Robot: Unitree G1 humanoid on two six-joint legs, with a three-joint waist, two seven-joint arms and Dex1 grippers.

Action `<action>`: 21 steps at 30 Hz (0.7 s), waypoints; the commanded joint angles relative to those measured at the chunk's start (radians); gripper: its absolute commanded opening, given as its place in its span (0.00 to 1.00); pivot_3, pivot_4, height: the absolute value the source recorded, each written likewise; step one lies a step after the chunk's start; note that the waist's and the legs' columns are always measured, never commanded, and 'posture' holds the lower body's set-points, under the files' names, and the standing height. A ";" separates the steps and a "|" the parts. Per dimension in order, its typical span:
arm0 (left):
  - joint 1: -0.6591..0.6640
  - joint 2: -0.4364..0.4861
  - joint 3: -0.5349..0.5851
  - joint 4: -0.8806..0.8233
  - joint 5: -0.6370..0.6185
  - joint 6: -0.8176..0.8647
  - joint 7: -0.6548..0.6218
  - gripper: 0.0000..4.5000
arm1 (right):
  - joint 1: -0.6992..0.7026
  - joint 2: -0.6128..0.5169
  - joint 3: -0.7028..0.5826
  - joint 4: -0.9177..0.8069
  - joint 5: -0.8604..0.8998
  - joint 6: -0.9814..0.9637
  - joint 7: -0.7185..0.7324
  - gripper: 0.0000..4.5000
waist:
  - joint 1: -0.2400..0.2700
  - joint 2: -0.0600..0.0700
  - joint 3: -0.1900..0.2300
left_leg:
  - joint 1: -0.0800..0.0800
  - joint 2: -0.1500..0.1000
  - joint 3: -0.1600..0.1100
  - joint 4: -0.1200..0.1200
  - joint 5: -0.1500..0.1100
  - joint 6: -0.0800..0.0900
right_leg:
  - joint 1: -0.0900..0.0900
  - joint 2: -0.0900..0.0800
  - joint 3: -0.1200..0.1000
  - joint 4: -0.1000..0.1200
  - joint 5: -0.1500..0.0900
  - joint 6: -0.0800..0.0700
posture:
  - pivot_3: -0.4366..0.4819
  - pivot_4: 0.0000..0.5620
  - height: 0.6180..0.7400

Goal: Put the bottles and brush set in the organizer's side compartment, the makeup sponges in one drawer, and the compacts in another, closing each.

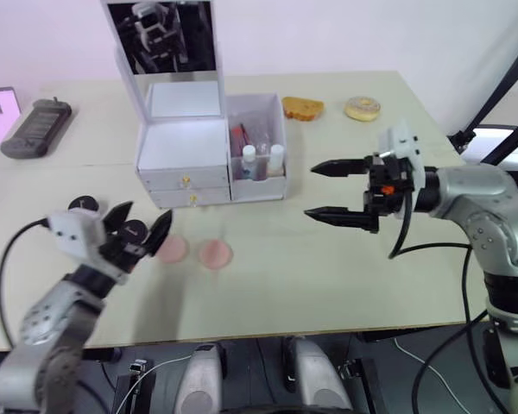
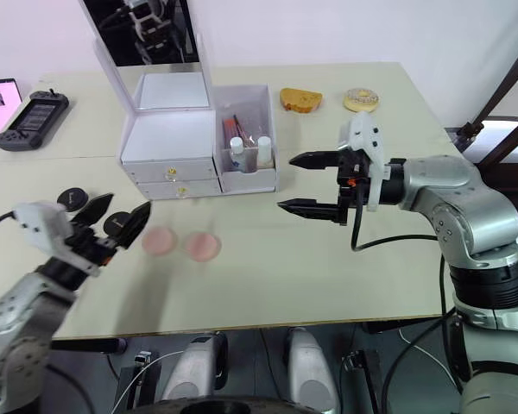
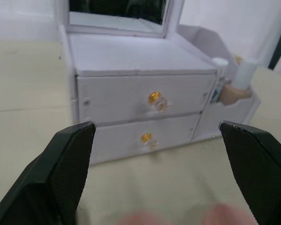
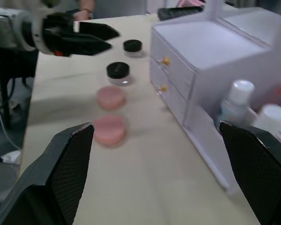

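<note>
Hovering above the tabletop [image 1: 345,285], both grippers gape wide, holding nothing. The left gripper [image 1: 142,226] hangs near two pink sponges [image 1: 194,252]; the right gripper [image 1: 324,190] faces the organizer [image 1: 181,155]. No writing is legible.

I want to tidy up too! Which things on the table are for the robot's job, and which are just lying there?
For the job:
white drawer organizer
white-capped bottles
round pink makeup sponges
round black compacts

Just lying about:
glazed doughnut
brown pastry
dark handheld device
</note>
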 commanded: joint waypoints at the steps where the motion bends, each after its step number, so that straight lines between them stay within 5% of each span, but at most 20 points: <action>1: -0.074 -0.054 -0.085 -0.023 0.071 0.014 0.117 0.99 | -0.030 -0.004 0.003 -0.037 0.007 0.008 -0.010 1.00 | 0.001 0.000 0.000 | 0.000 0.000 0.000 0.000 0.000 0.000 | 0.000 0.000 0.000 0.000 0.000 0.000 | 0.48 0.27 1.00; 12: -0.211 -0.160 -0.205 0.132 0.252 -0.028 0.231 0.99 | -0.045 -0.015 -0.008 -0.077 0.021 0.027 -0.043 1.00 | -0.001 0.000 0.000 | 0.000 0.000 -0.002 0.000 -0.002 0.004 | 0.001 0.001 0.000 0.000 0.001 -0.001 | 0.48 0.27 1.00; 16: -0.226 -0.178 -0.254 0.167 0.289 -0.040 0.218 0.70 | -0.061 -0.020 -0.010 -0.086 0.026 0.037 -0.047 1.00 | -0.001 0.000 0.000 | 0.000 -0.001 -0.002 0.000 -0.002 0.004 | 0.001 0.001 0.000 -0.001 0.001 -0.001 | 0.48 0.27 1.00; 21: -0.234 -0.200 -0.273 0.198 0.340 -0.069 0.235 0.70 | -0.064 -0.026 -0.012 -0.091 0.025 0.038 -0.048 1.00 | -0.001 0.000 0.000 | 0.000 -0.001 -0.002 0.000 -0.002 0.004 | 0.001 0.001 0.000 -0.001 0.000 -0.001 | 0.48 0.27 1.00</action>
